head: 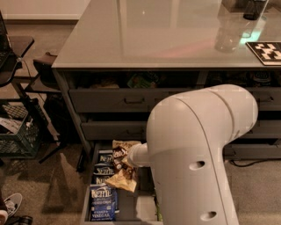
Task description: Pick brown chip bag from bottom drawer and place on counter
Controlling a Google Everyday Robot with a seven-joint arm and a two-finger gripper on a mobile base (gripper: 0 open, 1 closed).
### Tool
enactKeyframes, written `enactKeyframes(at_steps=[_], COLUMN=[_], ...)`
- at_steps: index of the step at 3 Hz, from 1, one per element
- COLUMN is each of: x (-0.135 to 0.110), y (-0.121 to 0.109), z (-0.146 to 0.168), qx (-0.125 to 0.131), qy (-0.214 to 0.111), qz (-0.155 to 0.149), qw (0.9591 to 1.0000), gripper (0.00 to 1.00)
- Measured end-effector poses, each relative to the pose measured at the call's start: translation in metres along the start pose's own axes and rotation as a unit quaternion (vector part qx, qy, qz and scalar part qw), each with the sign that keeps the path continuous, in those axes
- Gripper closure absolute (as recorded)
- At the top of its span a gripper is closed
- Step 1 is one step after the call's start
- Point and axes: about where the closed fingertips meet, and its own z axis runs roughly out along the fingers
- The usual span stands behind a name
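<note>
Camera view: the gripper (131, 156) is hanging low over the open drawer (134, 207), poking out from behind the big white arm (197, 149). The brown bag (122, 176) is crumpled at its tip, beside the blue bags (103, 200). Clamped or not? Cannot tell from here.

floor (52, 184): brown carpet, dimly lit.
wall (44, 8): pale strip at top left, above a dark baseboard (44, 20).
cabinet (109, 102): dark grey, with handled drawers.
desk (145, 30): glossy light-grey top with a pale sheen and pink and green glints.
left side: black chair (43, 66) and a lattice crate (17, 136) on the carpet.
gripper (128, 161): low before the cabinet, near the floor.
</note>
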Motion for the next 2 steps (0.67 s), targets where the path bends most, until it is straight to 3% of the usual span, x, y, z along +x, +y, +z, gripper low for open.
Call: enactKeyframes(at_steps=[1,2], x=[0.000,0.018], y=[-0.002,0.015], z=[-0.002,0.021], qx=[-0.002,-0.046], qy=[-0.003,-0.003], qz=[0.005,0.001], qw=[1.0000,0.9989], gripper=[1.00,1.00])
